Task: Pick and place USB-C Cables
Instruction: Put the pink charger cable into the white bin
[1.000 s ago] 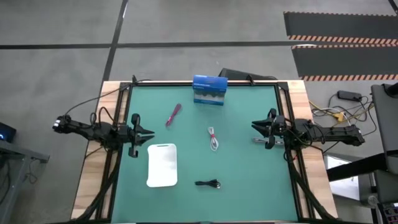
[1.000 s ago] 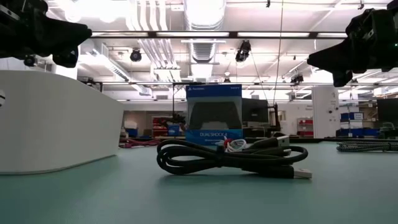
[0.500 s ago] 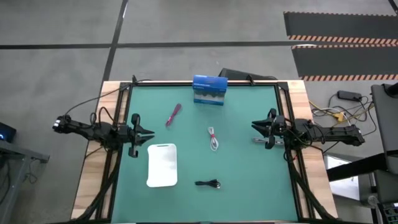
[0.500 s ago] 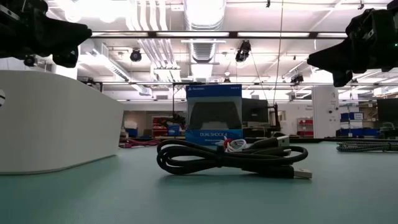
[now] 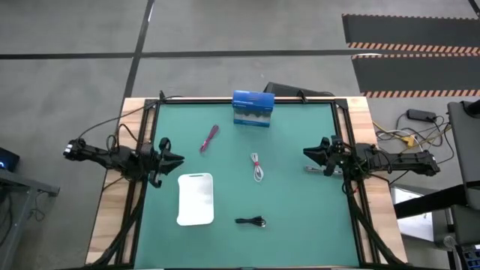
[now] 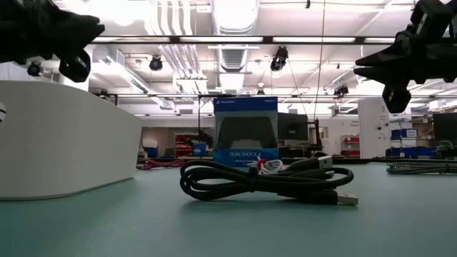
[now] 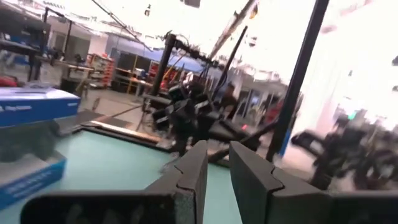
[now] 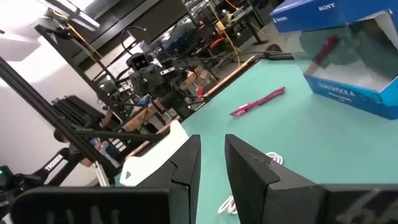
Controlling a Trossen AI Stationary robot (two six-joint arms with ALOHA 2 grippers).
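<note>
My left pincer [image 5: 174, 159] hangs at the left edge of the table [image 5: 300, 202], fingers drawn to a narrow slot with nothing between them. My right pincer [image 5: 309, 153] hangs at the right edge, set just as narrow and just as empty. Neither touches a cable, so I judge the step in hand is the first reach

To do it well I would spread the fingers before dropping, come down over the middle of one bundle, and turn my wrist so the fingers close across its length, not along it. These coils are thin and lie flat, so I expect I must go low, almost to the mat, or I will pinch air

Nearest my left pincer is the pink-red cable [image 5: 209, 138], toward the far-left part of the table, near the blue box [image 5: 252, 109] at the far edge. Its long axis runs on a slant, far end leaning right. The white cable [image 5: 257, 166] lies mid-table, nearer my right pincer; it runs from far to near with a slight lean right. The black cable [image 5: 251, 221] lies by the near edge, long axis parallel to that edge, plug ends pointing right. The white tray [image 5: 196, 199] sits left of the black cable, and I take it as the drop spot
</note>
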